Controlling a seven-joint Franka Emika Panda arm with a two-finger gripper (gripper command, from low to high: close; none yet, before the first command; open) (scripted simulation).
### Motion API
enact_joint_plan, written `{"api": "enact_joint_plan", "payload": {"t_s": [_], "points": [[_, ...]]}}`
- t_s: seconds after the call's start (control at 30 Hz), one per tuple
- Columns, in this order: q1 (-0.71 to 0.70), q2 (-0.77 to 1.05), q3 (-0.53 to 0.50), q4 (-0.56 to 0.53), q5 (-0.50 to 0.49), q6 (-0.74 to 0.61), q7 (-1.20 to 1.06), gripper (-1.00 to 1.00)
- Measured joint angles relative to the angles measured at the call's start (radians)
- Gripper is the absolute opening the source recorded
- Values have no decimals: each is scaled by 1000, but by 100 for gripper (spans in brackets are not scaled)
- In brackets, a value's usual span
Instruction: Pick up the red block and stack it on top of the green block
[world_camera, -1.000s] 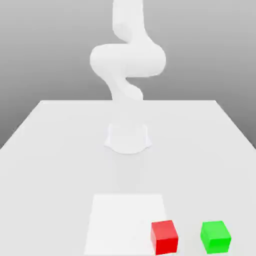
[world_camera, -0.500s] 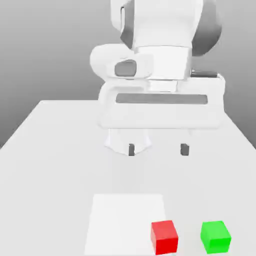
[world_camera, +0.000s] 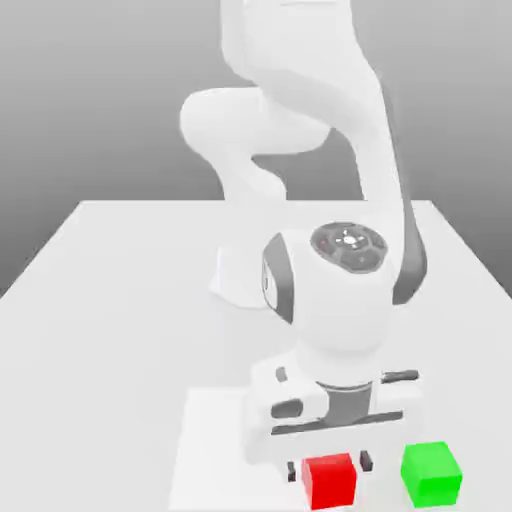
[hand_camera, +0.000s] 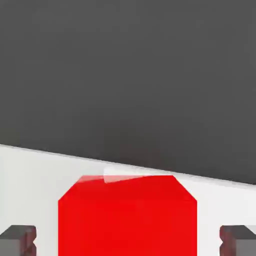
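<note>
White tabletop (world_camera: 100, 350), open jaws (world_camera: 329, 467) around the red block (world_camera: 330, 482), green block (world_camera: 431, 475) just beside

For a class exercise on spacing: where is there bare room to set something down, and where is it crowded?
Bare: the table left of the white patch in the exterior view, and the patch's own left part. Crowded: around the red block, between the claw's open fingers, with the green block close by.

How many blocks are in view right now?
2. The red block is between the gripper's open fingers, at the edge of the white patch. The green block is beside it, toward the exterior view's right. The arm could hide others behind it.
</note>
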Motion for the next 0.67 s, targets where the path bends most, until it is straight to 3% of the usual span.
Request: {"api": "enact_joint_plan", "payload": {"t_s": [0.13,0.27,0.4,0.53,0.57,0.67], "points": [[1,6,-1,1,-2,5,1,-100],[-16,-115,23,-19,31,-96,-23,-100],[66,-182,109,28,32,-213,-16,-100],[130,-89,118,63,-23,-158,26,-100],[139,-55,108,65,-39,-128,38,100],[139,-55,108,65,-39,-128,38,100]]}}
